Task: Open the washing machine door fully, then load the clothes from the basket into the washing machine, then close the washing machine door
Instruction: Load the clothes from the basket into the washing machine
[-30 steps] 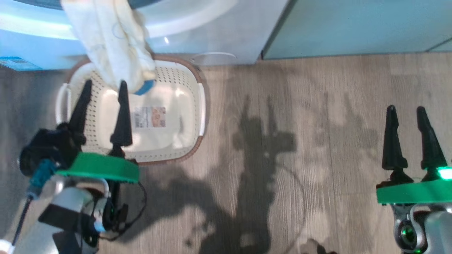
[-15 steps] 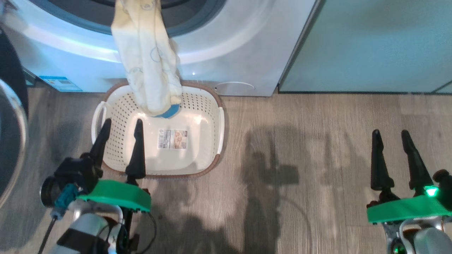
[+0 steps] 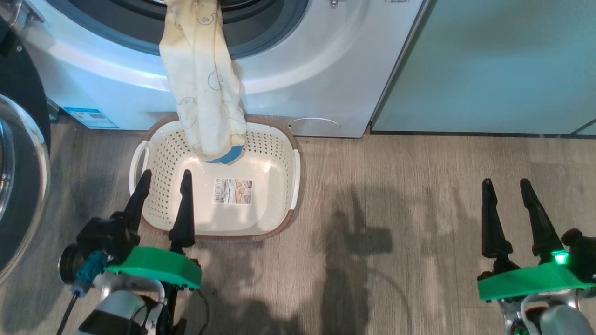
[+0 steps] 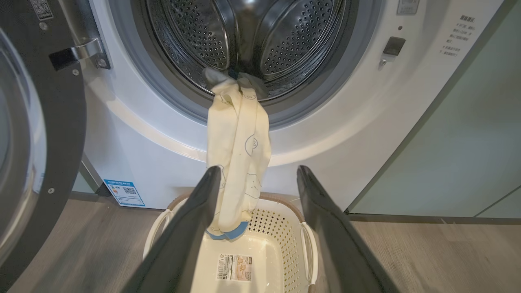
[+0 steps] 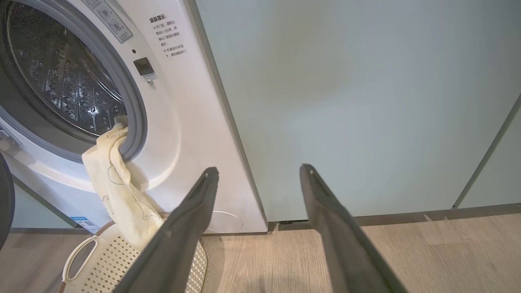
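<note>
The white washing machine (image 3: 298, 79) (image 4: 358, 134) (image 5: 183, 134) stands open, its black round door (image 3: 18, 177) (image 4: 36, 134) swung out to the left. Cream clothes (image 3: 202, 88) (image 4: 238, 158) (image 5: 122, 191) with a blue trim hang from the drum's lip down over the cream basket (image 3: 284, 158) (image 4: 281, 236) (image 5: 93, 260) on the floor, whose bottom shows a label. My left gripper (image 3: 163, 179) (image 4: 256, 173) is open at the basket's near left edge, holding nothing. My right gripper (image 3: 505, 186) (image 5: 258, 171) is open over the bare floor, far right.
Pale teal cabinet doors (image 3: 503, 65) (image 5: 358, 106) stand right of the washer. Wood-look floor (image 3: 391, 209) spreads between the basket and my right gripper. A round filter cover (image 3: 313, 124) sits low on the washer's front.
The camera has tilted up, so the washer's opening and door have come into view. Both grippers stay open. The clothes still hang from the drum.
</note>
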You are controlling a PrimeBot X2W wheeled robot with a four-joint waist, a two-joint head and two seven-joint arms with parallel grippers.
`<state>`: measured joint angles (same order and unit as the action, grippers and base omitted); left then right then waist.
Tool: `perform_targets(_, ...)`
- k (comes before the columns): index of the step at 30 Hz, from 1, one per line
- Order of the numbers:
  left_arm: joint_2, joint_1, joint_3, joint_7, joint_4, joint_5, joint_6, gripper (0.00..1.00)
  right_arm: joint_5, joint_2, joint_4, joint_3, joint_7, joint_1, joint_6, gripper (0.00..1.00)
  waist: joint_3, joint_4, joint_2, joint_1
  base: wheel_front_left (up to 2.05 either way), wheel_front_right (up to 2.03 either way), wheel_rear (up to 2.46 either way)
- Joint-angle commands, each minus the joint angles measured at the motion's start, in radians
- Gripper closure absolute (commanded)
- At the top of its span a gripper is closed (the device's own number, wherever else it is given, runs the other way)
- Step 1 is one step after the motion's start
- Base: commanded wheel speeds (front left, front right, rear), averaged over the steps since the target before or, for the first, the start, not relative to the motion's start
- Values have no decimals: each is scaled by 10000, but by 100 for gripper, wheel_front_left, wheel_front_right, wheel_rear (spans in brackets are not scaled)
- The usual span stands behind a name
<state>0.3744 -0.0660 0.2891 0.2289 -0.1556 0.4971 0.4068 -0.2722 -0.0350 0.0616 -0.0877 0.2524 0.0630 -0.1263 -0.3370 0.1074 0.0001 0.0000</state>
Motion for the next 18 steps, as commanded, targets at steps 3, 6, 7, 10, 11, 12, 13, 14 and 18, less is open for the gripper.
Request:
perform_targets(3,136,-219,-402,67,-290,73,7,0,86,-152,-264,-227,94,-18,-44,0,-39,-41,-1,0,0,0,0)
perform_targets(6,117,-315,-381,77,-216,98,-41,0,96,-152,-274,-242,94,22,-44,0,-106,-67,-1,0,0,0,0)
perform_targets(7,115,-361,-373,76,-170,117,-71,0,95,-152,-282,-251,94,43,-44,0,-139,-68,-1,0,0,0,0)
perform_targets(10,99,-570,-373,76,63,211,-198,0,82,-152,-314,-273,94,126,-44,0,-273,-65,-1,0,0,0,0)
perform_targets(11,83,-659,-376,73,179,275,-265,0,76,-152,-325,-281,94,153,-44,0,-329,-58,-1,0,0,0,0)
perform_targets(12,89,-758,-378,72,319,301,-320,0,68,-152,-338,-292,94,182,-44,0,-394,-44,-1,0,0,0,0)
perform_targets(13,65,-866,-386,77,469,371,-399,0,59,-152,-346,-308,94,212,-44,0,-460,-22,-1,0,0,0,0)
perform_targets(14,45,-982,-388,82,642,434,-485,0,51,-152,-357,-321,94,242,-44,0,-538,-1,-1,0,0,0,0)
perform_targets(18,0,-1532,-354,118,1565,618,-914,0,-7,-152,-391,-390,94,415,-44,0,-933,156,-1,0,0,0,0)
